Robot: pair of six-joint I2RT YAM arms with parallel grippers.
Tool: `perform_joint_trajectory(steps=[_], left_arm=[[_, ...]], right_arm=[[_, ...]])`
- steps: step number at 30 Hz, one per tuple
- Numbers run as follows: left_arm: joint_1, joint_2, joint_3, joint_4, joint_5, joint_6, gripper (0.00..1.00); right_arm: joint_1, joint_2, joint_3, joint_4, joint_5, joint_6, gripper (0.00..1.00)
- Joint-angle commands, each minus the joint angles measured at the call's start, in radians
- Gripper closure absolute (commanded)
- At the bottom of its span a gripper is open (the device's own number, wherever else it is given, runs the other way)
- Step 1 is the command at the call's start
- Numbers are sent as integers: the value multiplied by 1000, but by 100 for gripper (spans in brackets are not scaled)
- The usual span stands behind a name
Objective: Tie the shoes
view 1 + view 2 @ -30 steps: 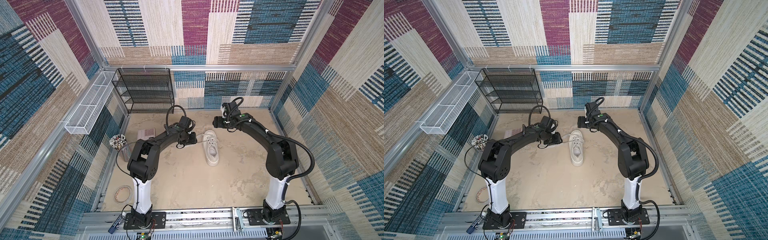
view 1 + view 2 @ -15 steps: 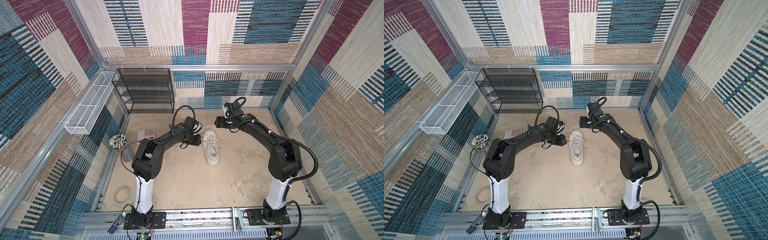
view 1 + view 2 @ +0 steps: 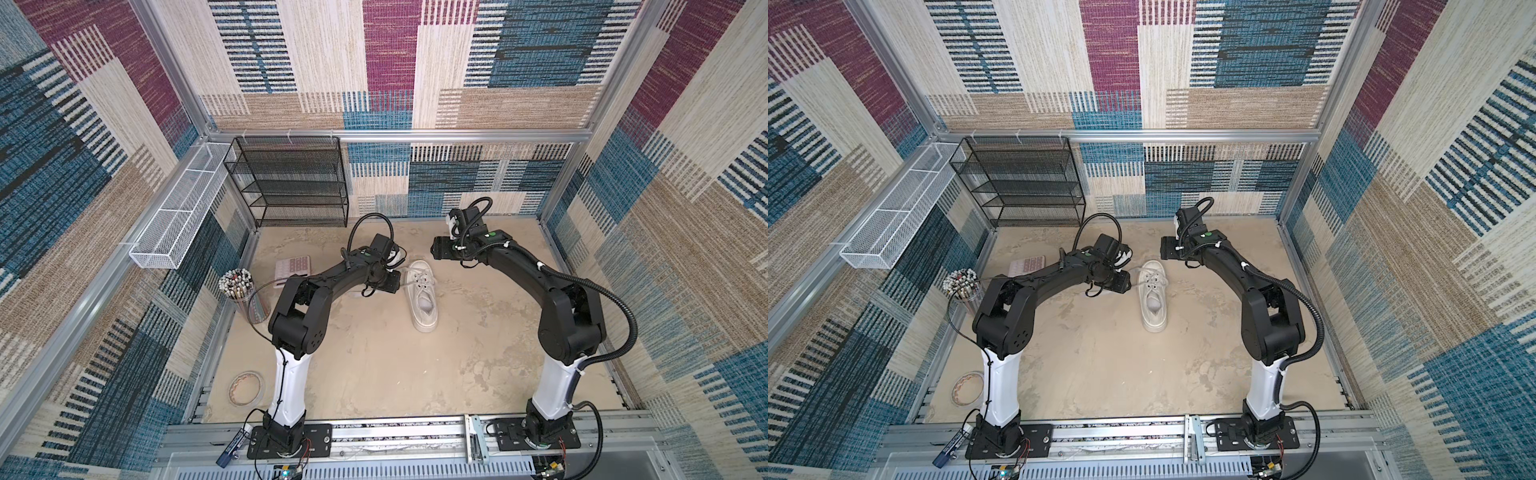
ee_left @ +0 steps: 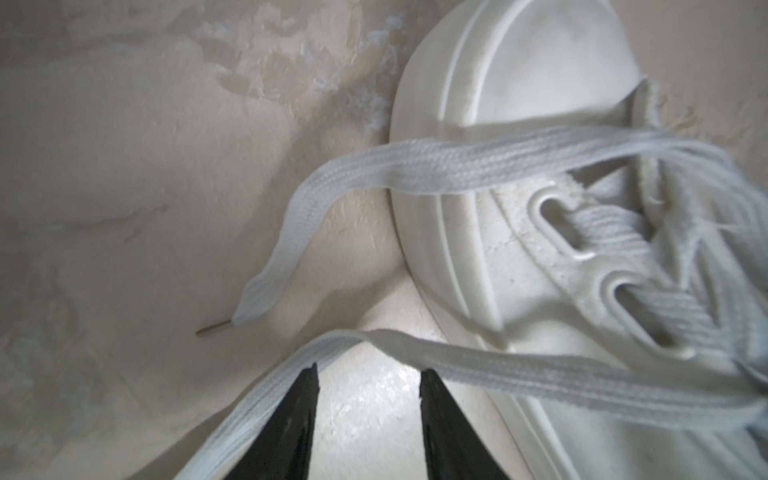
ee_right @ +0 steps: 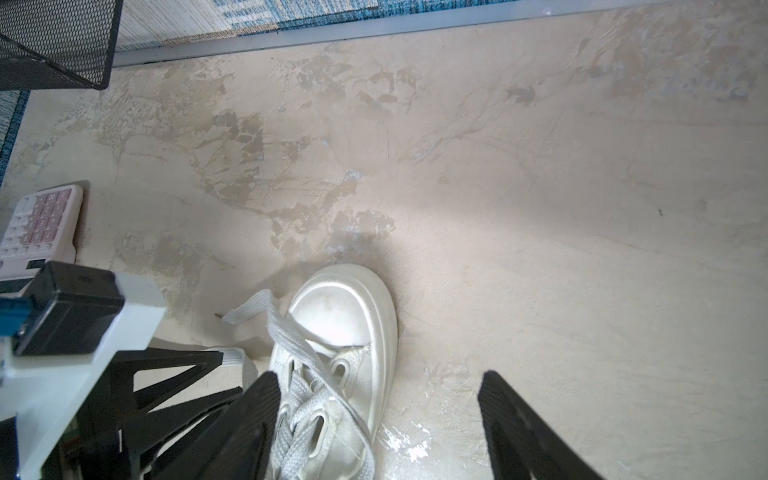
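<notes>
Flanking a white sneaker (image 3: 422, 297) on the table (image 3: 374, 365), two tools poised for a tie not yet begun. Set near the middle of the table, toe cap (image 5: 336, 307) toward the back wall (image 3: 457, 183) and heel toward the robot, presumably so both rows of eyelets (image 4: 557, 216) face up within reach of either arm. Low beside the sole (image 4: 436, 232), the left tool (image 4: 368, 378), tips apart and gripping nothing. Crossing just past those tips and running down the outer side of one fingertip (image 4: 299, 415), a flat lace (image 4: 498, 365), seemingly lined up for a pinch; contact impossible to tell. Lying slack farther out, a second lace (image 4: 415, 166), its end loose on the table. Hovering over the toe end, the right tool (image 5: 380, 376), spread wide and empty, likely positioned to take a lace end. No knot or bow in sight. Likely hazard: limp lace sliding off the tips before closing.
</notes>
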Motion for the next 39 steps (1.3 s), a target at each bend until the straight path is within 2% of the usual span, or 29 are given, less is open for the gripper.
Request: perform_joint_trajectory(steps=[1,7,14,27,39], left_arm=[[13,-23,-12,-25,17,-104,56],[-7,-60,-46,-20,5,-225,59],[-20,-23,-15,-62,-34,-300,63],[-27,70,123,-137,-58,-278,61],[-27,106,145,-137,-71,-269,56]], right_arm=[[0,-9,-6,19,5,-6,22],[0,-2,-16,37,-8,8,22],[-6,-5,-24,38,-4,-2,22],[-29,-33,-50,48,-16,-8,22],[-33,-29,-46,45,-18,-10,22]])
